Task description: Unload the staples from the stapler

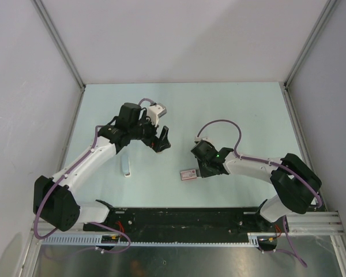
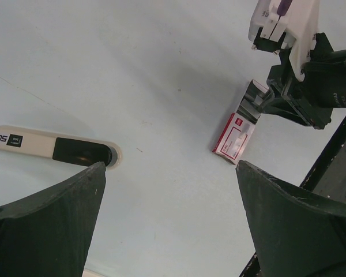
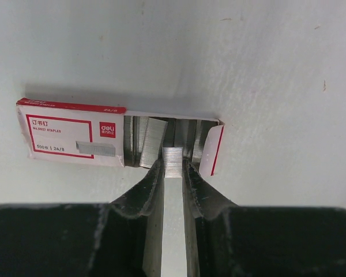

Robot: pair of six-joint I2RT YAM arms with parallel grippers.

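1. The table is seen whole only by the top camera. There the left arm and the right arm both reach over its pale surface.
2. The left gripper has its fingers spread wide, and its own wrist camera shows only bare table between them. In the top view this same gripper is a small dark shape, and how wide it stands is hard to read there.
3. The right gripper has its fingers almost pressed together. It pinches a short strip of staples. Only the right wrist camera shows this grip; from the top the gripper just covers the right end of the staple box.
4. A white bar with a black section and a small label lies flat on the table. It is just beside the left forearm and well apart from the box. The right wrist camera does not show it.
5. The box lies flat near the middle front of the table. Its red-and-white sleeve is on the left and its tray stands partly out on the right.
6. In the tray lie grey staples in several strips, some of them tilted. The pinched strip is at the near edge of the tray. I cannot tell if it is lifted free.
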